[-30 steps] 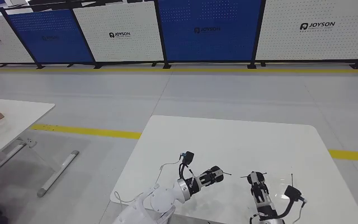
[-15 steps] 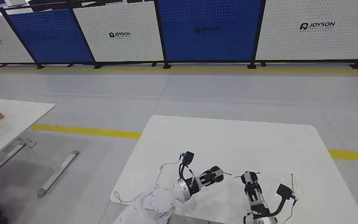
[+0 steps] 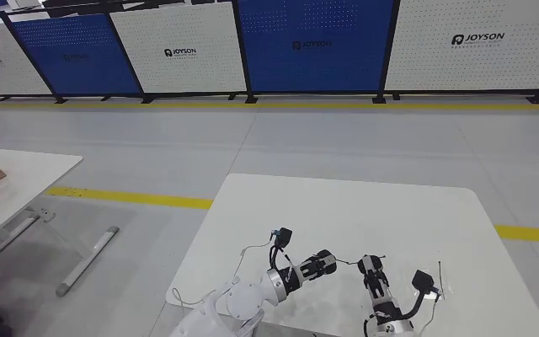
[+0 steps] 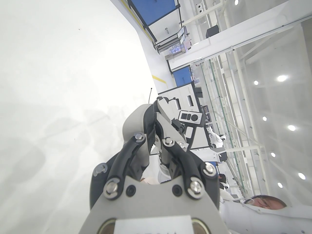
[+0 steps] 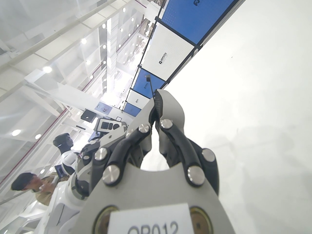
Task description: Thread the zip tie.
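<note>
Zip-tie position: zip tie (image 5: 151, 86) pinched in right gripper (image 5: 156, 99), its head end sticking out past the tips.
Jaws, right: closed on zip tie.
Jaws, left: left gripper (image 4: 156, 109) closed; contents cannot tell.
Placement: both over near part of surface (image 3: 337, 202); right gripper just right of left gripper, apart.

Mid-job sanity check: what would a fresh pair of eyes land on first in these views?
The two grippers, almost tip to tip at the robot's side of the white table: left gripper, right gripper. Then the black zip tie pinched in the right gripper, its head poking out beyond it.
</note>
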You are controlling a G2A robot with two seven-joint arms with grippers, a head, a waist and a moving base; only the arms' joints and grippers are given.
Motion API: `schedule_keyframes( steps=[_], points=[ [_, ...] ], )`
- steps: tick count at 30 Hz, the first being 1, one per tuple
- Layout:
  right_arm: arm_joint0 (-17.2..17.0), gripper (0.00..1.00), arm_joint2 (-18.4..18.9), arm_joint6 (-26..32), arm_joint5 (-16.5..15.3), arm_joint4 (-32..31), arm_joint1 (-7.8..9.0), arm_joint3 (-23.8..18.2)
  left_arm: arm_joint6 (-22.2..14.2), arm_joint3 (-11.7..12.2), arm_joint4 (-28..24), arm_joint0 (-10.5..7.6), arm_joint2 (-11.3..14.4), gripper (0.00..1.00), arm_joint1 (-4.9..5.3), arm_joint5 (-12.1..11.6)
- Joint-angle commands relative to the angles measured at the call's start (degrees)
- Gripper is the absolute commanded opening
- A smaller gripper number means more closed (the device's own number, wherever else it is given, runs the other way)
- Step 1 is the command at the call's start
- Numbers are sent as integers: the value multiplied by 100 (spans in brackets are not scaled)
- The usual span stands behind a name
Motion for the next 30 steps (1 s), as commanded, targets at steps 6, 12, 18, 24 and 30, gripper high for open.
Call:
schedule_keyframes(
  steps=[6, 12, 18, 24, 30],
  points=[
    [1, 0, 5, -1, 3, -1, 0, -3, 0, 0, 0, 0, 0, 0, 0, 0],
    [7, 0, 126, 4, -63, 121, -38, 26, 0, 0, 0, 0, 0, 0, 0, 0],
    [40, 0, 128, -22, -215, 223, -95, 97, 0, 0, 0, 0, 0, 0, 0, 0],
    [26, 0, 147, 152, -290, 213, -127, 77, 0, 0, 0, 0, 0, 0, 0, 0],
    [10, 0, 164, 177, -258, 153, -164, 101, 0, 0, 0, 0, 0, 0, 0, 0]
  ],
)
